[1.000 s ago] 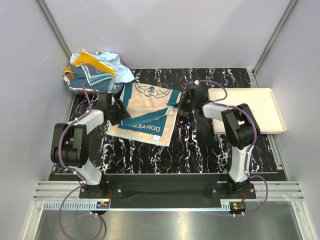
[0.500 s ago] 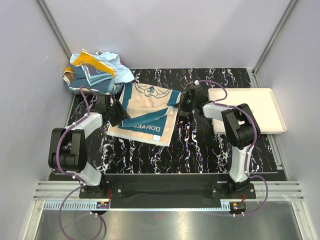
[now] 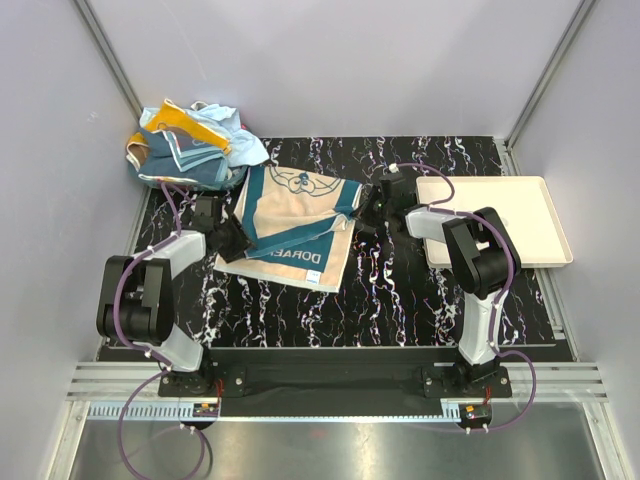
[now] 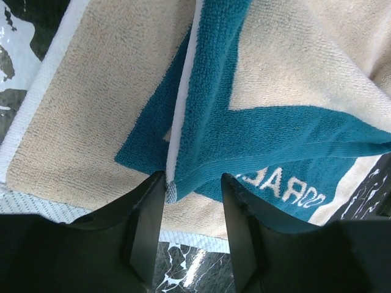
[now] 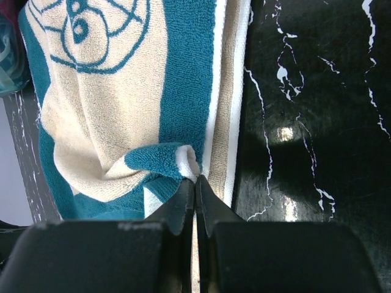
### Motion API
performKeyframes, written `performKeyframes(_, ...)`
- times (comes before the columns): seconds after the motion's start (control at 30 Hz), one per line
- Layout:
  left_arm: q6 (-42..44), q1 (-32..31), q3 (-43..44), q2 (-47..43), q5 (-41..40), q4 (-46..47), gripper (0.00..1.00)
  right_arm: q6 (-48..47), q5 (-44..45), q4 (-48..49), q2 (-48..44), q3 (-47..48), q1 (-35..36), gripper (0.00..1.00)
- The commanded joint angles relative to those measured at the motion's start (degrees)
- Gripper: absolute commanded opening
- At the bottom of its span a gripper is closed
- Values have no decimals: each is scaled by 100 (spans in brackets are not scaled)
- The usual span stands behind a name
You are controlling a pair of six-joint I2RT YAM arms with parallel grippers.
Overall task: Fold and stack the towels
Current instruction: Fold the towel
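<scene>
A black table top with white marble streaks (image 3: 400, 300) carries everything here. In the middle of it, a bit toward the left edge, lies a teal and beige terry towel (image 3: 290, 225). It is not flat. A flap with a teal band is turned over on top of the spread-out part. White letters on that band lie toward the near edge of the table. The far part of the towel has a round teal drawing on beige.

The left gripper (image 4: 192, 183) is low at the towel's left side. Its two black fingers are apart. A corner of the turned-over flap, with its white edge, sits in the gap between them, close to one finger. The fingers are not squeezing it.

The right gripper (image 5: 195, 186) is at the towel's right side. Its fingers are pressed together and pinch a small curl of the cloth by the white edge. The curl stands up a little from the rest of the cloth.

In the far left corner of the table is a heap of crumpled towels (image 3: 185, 150), light blue, teal and orange-yellow. It sits just beside the far left corner of the spread towel.

Near the right edge of the table lies a flat white rectangular tray (image 3: 520, 200), well apart from the towel.
</scene>
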Motion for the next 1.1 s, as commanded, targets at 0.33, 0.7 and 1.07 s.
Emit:
performKeyframes(0.33, -105, -28, 48, -131, -219, 42, 19, -116, -138, 195, -219, -82, -42, 0)
performKeyframes(0.7, -43, 78, 1583, -53, -588, -1143, 0, -177, -305, -33, -851, -161, -42, 0)
performKeyframes(1.07, 44, 438, 2913, 194, -738, -1944, 0, -143, -788, -315, -1950, -591, 28, 0)
